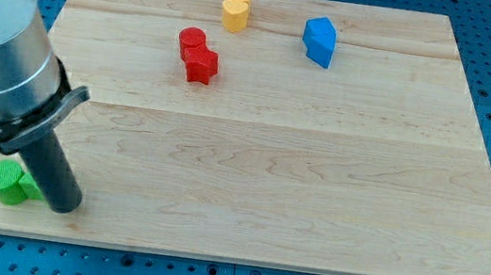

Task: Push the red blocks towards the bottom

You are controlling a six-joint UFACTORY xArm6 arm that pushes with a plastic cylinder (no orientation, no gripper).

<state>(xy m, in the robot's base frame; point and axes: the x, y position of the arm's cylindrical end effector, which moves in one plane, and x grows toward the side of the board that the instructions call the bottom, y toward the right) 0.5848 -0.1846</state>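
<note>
Camera view.

- Surface: pale wooden board, laid on a blue perforated bench.
- Red cylinder: upper part of the board, left of centre.
- Red star-shaped block: just below and right of the red cylinder, touching it; the two red blocks are to be treated as one cluster.
- Yellow block: near the view's top edge, above and right of the red pair, apart from it.
- Blue block: further toward the view's right, well apart from the reds.
- Two green blocks: bottom-left corner, side by side, one partly hidden behind the rod.
- My tip: resting at the bottom-left corner, just beside the green blocks, well apart from the red cluster.
- Jaws: none are fitted; a plain rod is carried, so no spread or pinch can be told.

Handling note, judged: the step in hand is the approach. The tip is best brought round to the top side of the red pair, between it and the yellow block, without either being clipped. A push down the pair's shared midline is advised, so that the blocks are not split apart.
</note>
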